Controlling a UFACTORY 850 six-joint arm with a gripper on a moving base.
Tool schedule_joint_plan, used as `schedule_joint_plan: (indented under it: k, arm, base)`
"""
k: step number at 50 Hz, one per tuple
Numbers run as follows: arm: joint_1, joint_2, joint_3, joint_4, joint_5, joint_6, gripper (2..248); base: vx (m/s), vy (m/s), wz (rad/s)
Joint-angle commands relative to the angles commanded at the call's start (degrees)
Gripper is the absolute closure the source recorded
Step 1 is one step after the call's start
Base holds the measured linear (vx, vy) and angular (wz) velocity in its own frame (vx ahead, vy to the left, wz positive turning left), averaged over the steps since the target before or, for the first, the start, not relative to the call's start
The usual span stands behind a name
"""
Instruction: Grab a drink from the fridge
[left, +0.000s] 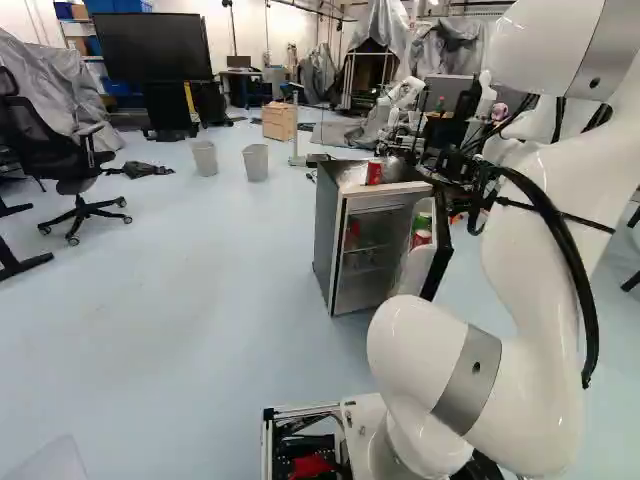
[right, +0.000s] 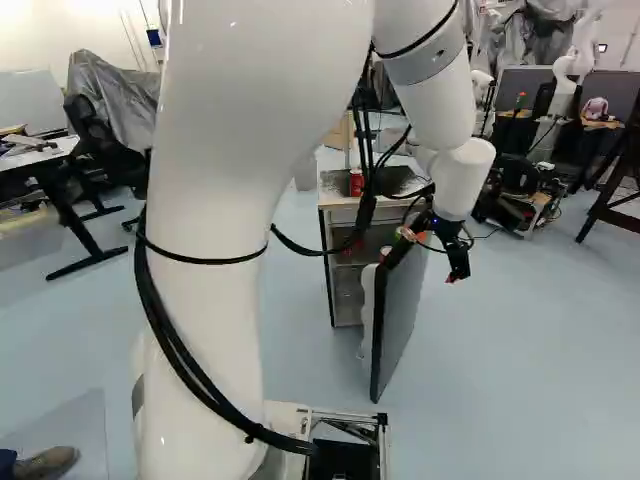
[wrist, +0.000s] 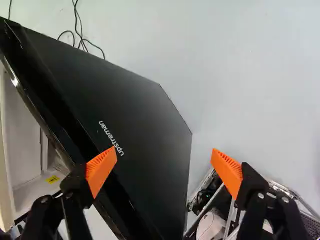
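Base views share the fridge (left: 326, 232); wrist view looks down, closer.

We note the fridge door (right: 402, 315) swung open, its panel standing between the gripper (right: 456, 272) and the fridge's (left: 330, 235) inside. Way in: the gap between the cabinet front and the door's inner side, narrowed by cans (left: 422, 238) on the door. We see room over the floor (right: 510, 340) outside the door. A red can (right: 356, 183) obstructs part of the fridge top.

office chair (left: 45, 143); two bins (left: 256, 164) near wooden box (left: 279, 122); large dark screen (left: 150, 47) behind
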Motion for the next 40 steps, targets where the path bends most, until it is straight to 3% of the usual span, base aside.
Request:
schedule_joint_plan:
  k: [40]
  arm:
    - [4.8, 4.6, 6.1, 0.0, 0.0, 0.0, 3]
  base:
    - [0.000, 0.000, 0.000]
